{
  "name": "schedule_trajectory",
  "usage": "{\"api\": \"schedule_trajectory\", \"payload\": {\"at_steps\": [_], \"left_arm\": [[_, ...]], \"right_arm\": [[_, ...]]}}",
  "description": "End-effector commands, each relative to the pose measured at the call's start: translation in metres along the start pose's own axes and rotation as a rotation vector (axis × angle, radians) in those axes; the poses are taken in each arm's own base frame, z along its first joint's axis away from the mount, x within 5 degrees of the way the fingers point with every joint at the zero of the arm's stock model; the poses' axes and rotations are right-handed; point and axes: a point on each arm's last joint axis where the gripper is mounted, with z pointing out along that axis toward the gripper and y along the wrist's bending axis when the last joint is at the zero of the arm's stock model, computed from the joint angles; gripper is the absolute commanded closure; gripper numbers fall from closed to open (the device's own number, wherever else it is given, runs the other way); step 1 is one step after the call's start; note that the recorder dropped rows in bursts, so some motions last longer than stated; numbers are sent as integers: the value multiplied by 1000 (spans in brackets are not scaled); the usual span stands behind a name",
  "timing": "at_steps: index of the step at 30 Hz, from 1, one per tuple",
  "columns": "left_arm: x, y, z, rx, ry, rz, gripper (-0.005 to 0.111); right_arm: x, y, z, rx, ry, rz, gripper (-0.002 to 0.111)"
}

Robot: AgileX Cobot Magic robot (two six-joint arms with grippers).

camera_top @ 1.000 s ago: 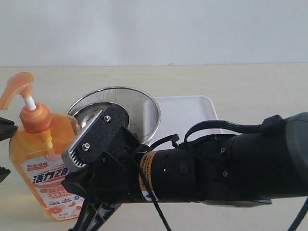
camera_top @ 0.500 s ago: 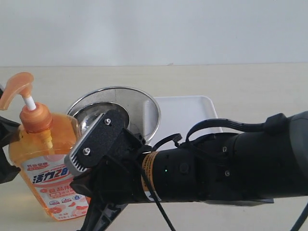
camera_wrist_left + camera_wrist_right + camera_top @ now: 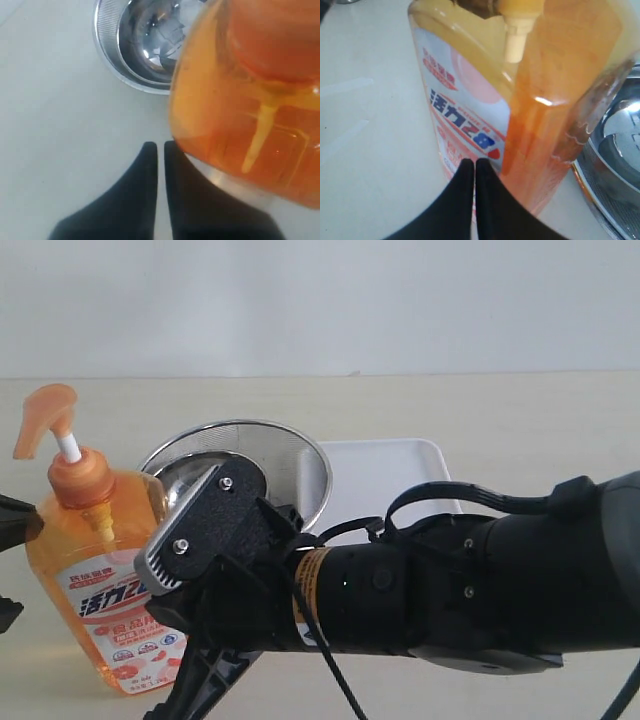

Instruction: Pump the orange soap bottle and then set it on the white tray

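Orange soap bottle (image 3: 100,570) shown upright on a pale table, off the white tray (image 3: 390,475), with two closed grippers beside it.

The foreground of the exterior view is filled by the black right arm (image 3: 480,580), laid across from the right toward the bottle. The bottle is seen at the left, leaning slightly, its pump head raised on a white stem. It is set just beside a round steel strainer bowl (image 3: 290,455), and the tray lies beyond the bowl to the right. The right gripper (image 3: 474,162) is shown with fingers pressed together, low against the printed label; contact cannot be told. The left gripper (image 3: 159,147) is likewise pressed together, holding nothing, its tip close under the bottle's orange shoulder. A smooth cream table (image 3: 540,420) and a plain pale wall (image 3: 320,300) are seen behind.
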Motion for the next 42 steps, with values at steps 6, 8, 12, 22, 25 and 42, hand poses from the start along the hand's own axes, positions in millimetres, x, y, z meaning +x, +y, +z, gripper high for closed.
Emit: {"api": "schedule_trajectory", "payload": {"at_steps": [6,8,12,22,25,42], "left_arm": [[-2,-1,-4,-1,-30,0,102],[-4,0,-4,-15,-47,2,102],[-4,0,-2,-11,-41,6,102],[-1,-9,1,93,-4,12,102],[1,-10,1,108,10,13,102],[22,-19,-79,-19,-64,-154,102]], "right_arm": [[-5,-1,-1,16,-31,-2,109],[-5,-1,-1,16,-31,-2,109],[-5,-1,-1,15,-31,0,109],[-4,-2,-1,26,-11,8,109],[-3,-3,-1,29,-4,6,109],[-31,-11,-66,207,161,-90,109]]}}
